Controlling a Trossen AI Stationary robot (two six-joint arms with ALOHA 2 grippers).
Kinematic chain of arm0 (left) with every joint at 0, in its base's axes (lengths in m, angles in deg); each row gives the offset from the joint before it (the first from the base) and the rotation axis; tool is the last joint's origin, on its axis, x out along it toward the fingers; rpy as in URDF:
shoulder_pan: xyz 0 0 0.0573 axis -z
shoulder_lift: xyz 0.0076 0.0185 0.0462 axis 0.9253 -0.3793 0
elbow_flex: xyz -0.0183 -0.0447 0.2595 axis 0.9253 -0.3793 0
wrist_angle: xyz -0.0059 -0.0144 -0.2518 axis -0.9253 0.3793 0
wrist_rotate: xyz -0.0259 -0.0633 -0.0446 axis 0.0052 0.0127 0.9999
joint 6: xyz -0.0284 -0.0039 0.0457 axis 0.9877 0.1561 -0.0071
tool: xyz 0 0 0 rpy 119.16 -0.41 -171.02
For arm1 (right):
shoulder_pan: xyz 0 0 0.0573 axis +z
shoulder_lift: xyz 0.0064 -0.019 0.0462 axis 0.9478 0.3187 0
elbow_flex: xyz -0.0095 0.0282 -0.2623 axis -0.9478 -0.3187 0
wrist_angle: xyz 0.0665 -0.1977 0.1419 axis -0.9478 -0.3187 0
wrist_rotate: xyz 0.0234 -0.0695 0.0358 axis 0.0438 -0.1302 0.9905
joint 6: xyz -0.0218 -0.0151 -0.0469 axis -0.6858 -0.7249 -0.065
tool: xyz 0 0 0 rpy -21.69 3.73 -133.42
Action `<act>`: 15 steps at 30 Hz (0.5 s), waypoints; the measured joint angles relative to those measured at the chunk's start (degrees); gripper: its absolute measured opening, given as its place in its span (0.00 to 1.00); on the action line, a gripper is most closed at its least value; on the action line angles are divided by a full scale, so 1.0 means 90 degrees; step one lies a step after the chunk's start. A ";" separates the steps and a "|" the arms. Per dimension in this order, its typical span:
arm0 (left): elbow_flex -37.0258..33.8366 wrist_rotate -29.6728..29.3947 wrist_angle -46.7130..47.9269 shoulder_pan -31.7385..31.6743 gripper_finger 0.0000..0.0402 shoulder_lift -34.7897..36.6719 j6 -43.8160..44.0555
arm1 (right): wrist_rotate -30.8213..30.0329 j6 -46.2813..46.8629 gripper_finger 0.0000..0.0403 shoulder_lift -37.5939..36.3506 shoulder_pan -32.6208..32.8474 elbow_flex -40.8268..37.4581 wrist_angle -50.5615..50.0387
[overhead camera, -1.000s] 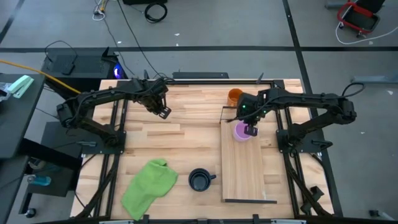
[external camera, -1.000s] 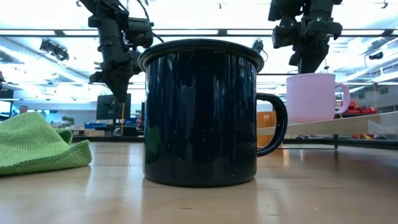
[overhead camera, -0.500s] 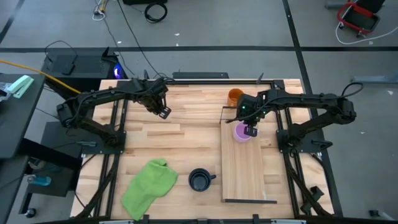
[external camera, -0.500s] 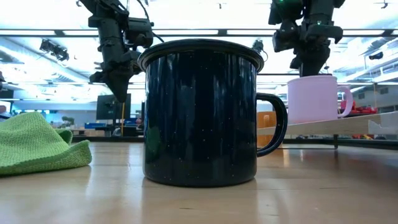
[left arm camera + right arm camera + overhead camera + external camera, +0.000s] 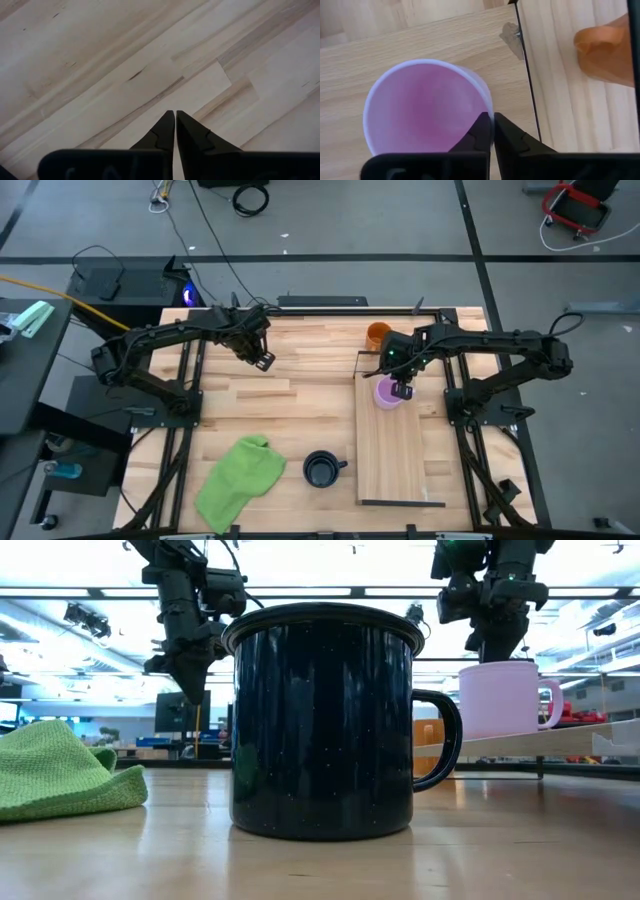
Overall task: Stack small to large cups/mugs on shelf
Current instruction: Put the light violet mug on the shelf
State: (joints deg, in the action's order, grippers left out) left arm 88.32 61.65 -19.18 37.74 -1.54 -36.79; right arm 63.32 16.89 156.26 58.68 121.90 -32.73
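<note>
— What moved?
— Your purple mug [image 5: 503, 697] barely moved; the right claw [image 5: 493, 120] stays pinched on its rim, at the shelf's [image 5: 395, 450] far end.
— And the left?
— Left claw [image 5: 175, 116] pressed together, hovering over the worktop's [image 5: 300, 395] far side

No writing, label, brand, number or sign can be read in any view. The black mug [image 5: 322, 720], the purple mug [image 5: 505, 698], the orange mug [image 5: 377, 334], the green cloth [image 5: 238, 478] and the shelf [image 5: 395, 452] all carry plain surfaces. The room screens at about nine o'clock in the low view are too blurred to make out.
</note>
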 joint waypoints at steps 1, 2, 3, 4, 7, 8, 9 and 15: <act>0.0000 0.0000 0.0000 -0.0001 0.07 0.0000 0.0000 | 0.0000 -0.0002 0.05 0.0000 0.0000 0.0000 0.0000; 0.0000 0.0000 -0.0002 -0.0001 0.07 0.0000 0.0000 | 0.0000 -0.0002 0.06 0.0000 0.0000 0.0000 0.0000; 0.0000 0.0000 -0.0002 -0.0001 0.07 0.0000 0.0000 | 0.0000 -0.0002 0.08 0.0000 0.0000 0.0000 0.0000; 0.0000 0.0000 -0.0002 -0.0001 0.07 0.0000 0.0001 | 0.0000 -0.0001 0.09 0.0000 0.0000 0.0000 0.0001; 0.0000 0.0000 -0.0005 -0.0001 0.06 0.0000 0.0005 | 0.0000 -0.0024 0.11 0.0000 0.0000 0.0000 0.0016; 0.0000 0.0000 -0.0004 -0.0001 0.06 0.0000 0.0005 | 0.0000 -0.0027 0.11 0.0000 0.0000 0.0000 0.0029; 0.0000 0.0000 -0.0005 -0.0001 0.06 0.0000 0.0005 | 0.0002 -0.0027 0.11 0.0000 0.0000 0.0000 0.0042; 0.0000 0.0000 -0.0005 0.0000 0.07 0.0000 0.0006 | 0.0002 -0.0027 0.12 0.0000 0.0000 0.0000 0.0150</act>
State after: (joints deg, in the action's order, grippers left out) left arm 88.32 61.65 -19.22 37.74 -1.54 -36.73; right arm 63.34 16.65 156.26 58.68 121.90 -31.38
